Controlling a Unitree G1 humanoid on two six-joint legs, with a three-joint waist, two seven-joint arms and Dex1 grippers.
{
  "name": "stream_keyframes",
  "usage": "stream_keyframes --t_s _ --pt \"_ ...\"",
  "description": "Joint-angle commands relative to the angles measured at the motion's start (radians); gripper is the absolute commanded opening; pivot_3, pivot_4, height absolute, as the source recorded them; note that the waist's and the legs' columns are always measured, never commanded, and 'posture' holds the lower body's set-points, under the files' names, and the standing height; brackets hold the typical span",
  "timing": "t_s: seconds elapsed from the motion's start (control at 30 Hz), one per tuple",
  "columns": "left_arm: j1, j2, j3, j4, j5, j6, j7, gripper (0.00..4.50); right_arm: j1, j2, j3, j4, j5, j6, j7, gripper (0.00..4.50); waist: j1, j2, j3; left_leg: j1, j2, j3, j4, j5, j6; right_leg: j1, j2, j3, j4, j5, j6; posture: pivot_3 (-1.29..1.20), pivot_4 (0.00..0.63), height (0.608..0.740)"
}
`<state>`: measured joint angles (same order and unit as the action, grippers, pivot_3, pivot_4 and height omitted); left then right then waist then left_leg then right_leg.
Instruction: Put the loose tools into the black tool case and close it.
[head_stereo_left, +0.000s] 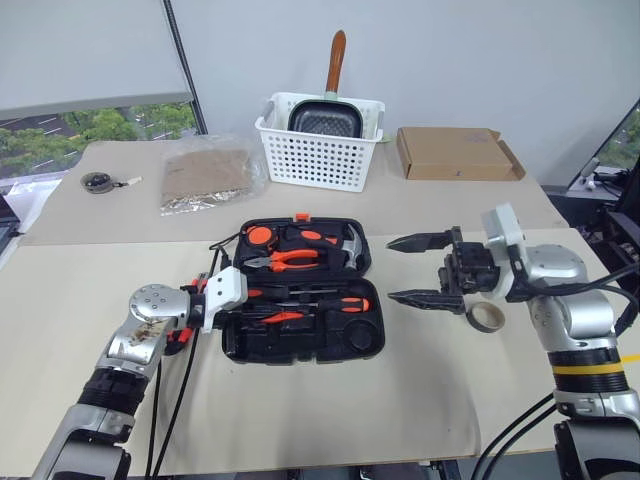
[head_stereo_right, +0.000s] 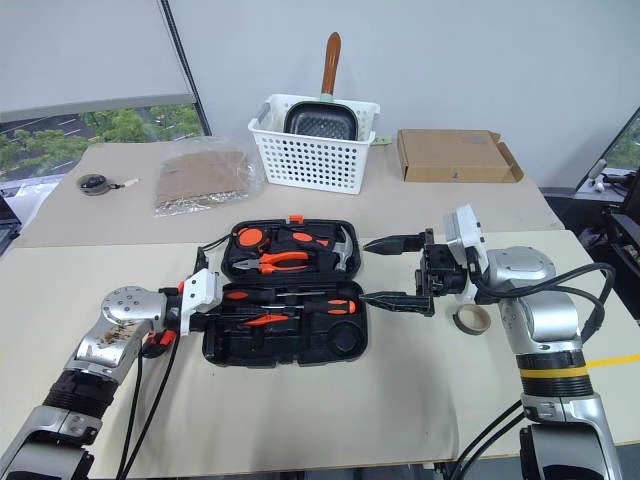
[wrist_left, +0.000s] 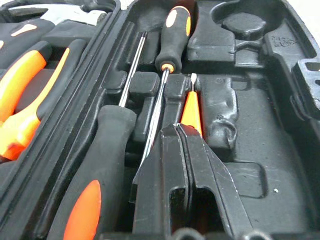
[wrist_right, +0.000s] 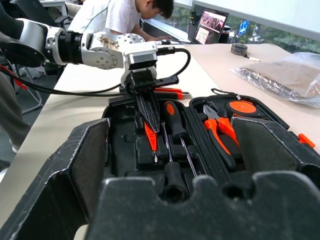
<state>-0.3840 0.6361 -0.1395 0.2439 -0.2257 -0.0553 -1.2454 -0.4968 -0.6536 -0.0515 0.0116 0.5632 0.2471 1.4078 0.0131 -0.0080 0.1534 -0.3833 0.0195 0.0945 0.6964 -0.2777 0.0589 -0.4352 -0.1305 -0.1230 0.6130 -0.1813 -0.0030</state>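
The black tool case (head_stereo_left: 300, 352) lies open in the middle of the table. Two long screwdrivers with black-and-orange handles (wrist_left: 175, 35) (wrist_left: 95, 165) sit in recesses of its near half. My left gripper (wrist_left: 180, 127) is shut and reaches into that half. Its tips are at the handle of a slim red screwdriver (wrist_left: 191, 107) lying in the case, and I cannot tell whether they grip it. My right gripper (head_stereo_left: 392, 269) hovers open beside the case's right edge, holding nothing. A small brownish tape ring (head_stereo_left: 487, 316) lies on the table under the right wrist.
The case's far half holds orange-handled pliers (head_stereo_left: 300, 258) and a hammer (head_stereo_left: 350, 240). Behind it stand a white basket (head_stereo_left: 320, 160) with a pan, a cardboard box (head_stereo_left: 455, 152), a plastic bag (head_stereo_left: 205, 178) and a tape measure (head_stereo_left: 97, 182). A person (wrist_right: 125, 15) sits beyond the table.
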Motion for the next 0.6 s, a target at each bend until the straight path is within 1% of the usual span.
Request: stream_keyframes --t_s 0.03,0.1,0.2,0.23,0.3,0.33,0.37,0.4,0.47,0.57,0.6 --pt "0.029 -0.006 -0.02 -0.014 0.027 0.005 0.015 0.04 -0.007 -0.016 -0.023 -0.032 0.007 -0.018 -0.005 4.5 0.0 0.0 0.0 0.0 0.0 0.0 0.0 0.0 0.0 0.0 0.0 0.0 0.0 0.0 0.0 0.0 0.15 0.7" --pt "0.027 -0.012 0.03 -0.054 -0.007 0.025 0.061 0.04 -0.01 -0.015 -0.021 -0.03 0.007 -0.017 -0.005 4.5 0.0 0.0 0.0 0.0 0.0 0.0 0.0 0.0 0.0 0.0 0.0 0.0 0.0 0.0 0.0 0.0 0.15 0.7" --pt "0.036 -0.016 0.141 -0.162 -0.113 0.152 0.155 0.04 -0.007 -0.015 -0.021 -0.035 0.014 -0.013 -0.002 4.5 -0.001 -0.001 0.0 -0.002 0.0 0.0 0.0 0.0 0.0 -0.001 0.0 0.0 0.0 0.0 0.0 0.0 0.15 0.7" --pt "0.052 -0.013 0.195 -0.214 -0.168 0.208 0.189 0.04 -0.008 -0.012 -0.021 -0.035 0.016 -0.012 -0.003 4.5 -0.001 -0.001 0.001 -0.003 0.001 0.0 0.0 0.0 0.0 -0.002 0.0 0.0 0.0 0.001 -0.001 0.0 0.15 0.7" --pt "0.098 -0.001 0.294 -0.303 -0.239 0.295 0.261 0.56 -0.01 -0.007 -0.018 -0.031 0.015 -0.015 -0.004 4.5 -0.004 -0.001 0.001 -0.003 0.001 0.0 0.0 0.0 0.0 -0.003 0.0 0.0 -0.001 0.004 -0.005 0.0 0.15 0.7" --pt "0.125 0.007 0.339 -0.343 -0.261 0.335 0.297 0.7 -0.01 -0.005 -0.017 -0.028 0.014 -0.019 -0.003 4.5 -0.005 -0.001 0.001 -0.003 0.002 0.0 0.0 0.0 0.0 -0.003 0.0 0.0 -0.001 0.004 -0.005 0.0 0.15 0.7" --pt "0.158 0.014 0.389 -0.38 -0.282 0.379 0.339 1.13 -0.012 -0.002 -0.015 -0.022 0.012 -0.023 0.0 4.5 -0.006 -0.001 0.001 -0.003 0.003 0.0 -0.001 0.0 0.0 -0.002 0.0 0.0 -0.001 0.004 -0.005 0.0 0.15 0.7" --pt "0.195 0.019 0.435 -0.415 -0.286 0.415 0.387 1.4 -0.013 0.001 -0.013 -0.015 0.011 -0.027 0.005 4.5 -0.007 -0.001 0.001 -0.002 0.003 0.0 -0.001 0.0 0.0 -0.002 0.0 0.0 -0.001 0.004 -0.005 0.0 0.15 0.7" --pt "0.268 0.02 0.5 -0.478 -0.284 0.465 0.463 2.17 -0.017 0.005 -0.011 -0.002 0.01 -0.034 0.012 4.5 -0.009 -0.001 0.001 -0.002 0.003 0.001 -0.001 0.001 -0.001 -0.002 0.0 0.0 -0.001 0.004 -0.005 0.0 0.15 0.7" --pt "0.397 0.002 0.562 -0.564 -0.241 0.511 0.576 3.18 -0.033 0.011 -0.003 0.025 0.008 -0.04 0.032 4.5 -0.006 -0.001 0.001 -0.002 0.003 0.001 -0.001 0.001 -0.001 -0.001 0.0 0.0 -0.002 0.003 -0.003 0.0 0.15 0.7" --pt "0.432 -0.008 0.566 -0.584 -0.218 0.518 0.614 3.6 -0.039 0.013 0.0 0.035 0.009 -0.041 0.039 4.5 -0.004 -0.001 0.001 -0.002 0.002 0.001 -0.001 0.0 -0.001 -0.001 0.0 0.0 -0.002 0.002 -0.002 0.0 0.15 0.7"
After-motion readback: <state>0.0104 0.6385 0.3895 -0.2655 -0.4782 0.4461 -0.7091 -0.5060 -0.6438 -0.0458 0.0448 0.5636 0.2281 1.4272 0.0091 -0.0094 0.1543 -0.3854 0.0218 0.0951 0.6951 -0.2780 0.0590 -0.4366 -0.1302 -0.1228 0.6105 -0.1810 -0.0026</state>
